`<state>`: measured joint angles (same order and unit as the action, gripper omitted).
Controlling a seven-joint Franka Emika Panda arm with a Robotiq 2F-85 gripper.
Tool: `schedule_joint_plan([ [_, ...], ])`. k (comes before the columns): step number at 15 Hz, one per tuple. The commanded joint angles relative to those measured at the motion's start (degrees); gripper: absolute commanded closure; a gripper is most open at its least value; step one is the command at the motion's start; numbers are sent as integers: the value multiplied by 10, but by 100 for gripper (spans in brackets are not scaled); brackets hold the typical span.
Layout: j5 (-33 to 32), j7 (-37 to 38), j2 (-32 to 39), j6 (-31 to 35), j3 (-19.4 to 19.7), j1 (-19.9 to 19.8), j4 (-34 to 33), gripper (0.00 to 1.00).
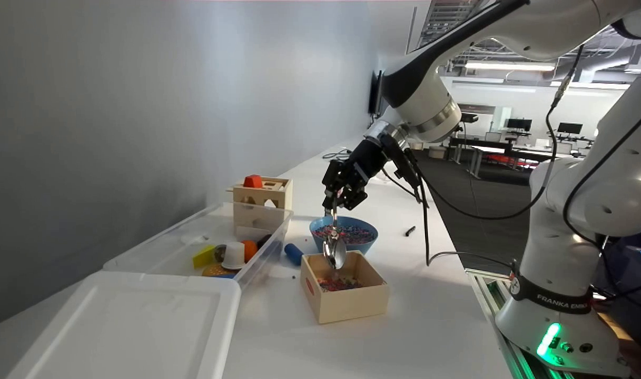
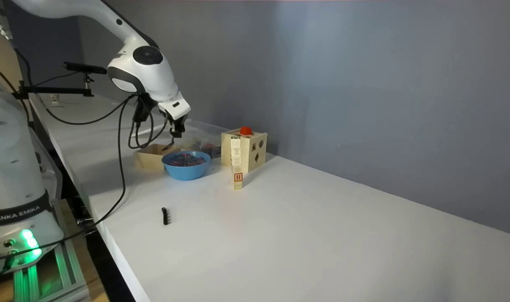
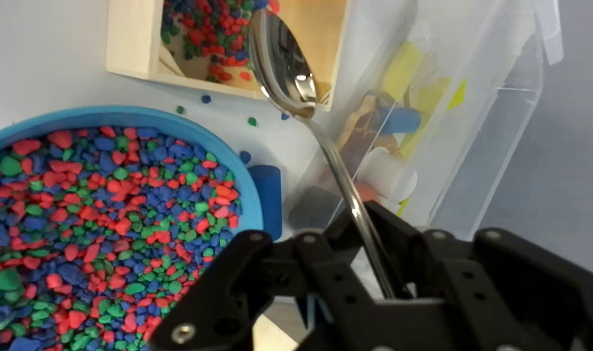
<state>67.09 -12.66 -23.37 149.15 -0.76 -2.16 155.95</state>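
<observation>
My gripper (image 3: pixel 362 214) is shut on the handle of a shiny metal spoon (image 3: pixel 286 63). The spoon slants head-down over a pale wooden box (image 1: pixel 354 305), and its bowl looks bare in the wrist view. Red, blue and green pebbles (image 3: pixel 213 39) lie inside that box. Right beside the box stands a blue bowl (image 2: pixel 185 173) full of the same pebbles (image 3: pixel 121 209); its rim is below and to one side of the gripper in the wrist view. In both exterior views the gripper (image 1: pixel 336 202) hangs above these two containers.
A clear plastic bin (image 1: pixel 279 252) of toys stands along the wall side, with a white lid (image 1: pixel 141 326) nearby. A wooden shape box (image 2: pixel 258 153), a block stack (image 2: pixel 236 163), a blue cylinder (image 3: pixel 266 200), a black piece (image 2: pixel 165 216) and stray pebbles (image 3: pixel 252 121) are on the table.
</observation>
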Motion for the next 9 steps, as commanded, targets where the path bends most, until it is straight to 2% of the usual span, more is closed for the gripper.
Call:
schedule_joint_plan([
  [1, 14, 0, -33, 22, -1, -1, 13, 98],
  [6, 21, 20, -44, 34, 23, -20, 10, 98],
  [9, 26, 41, -48, 31, 51, -40, 7, 98],
])
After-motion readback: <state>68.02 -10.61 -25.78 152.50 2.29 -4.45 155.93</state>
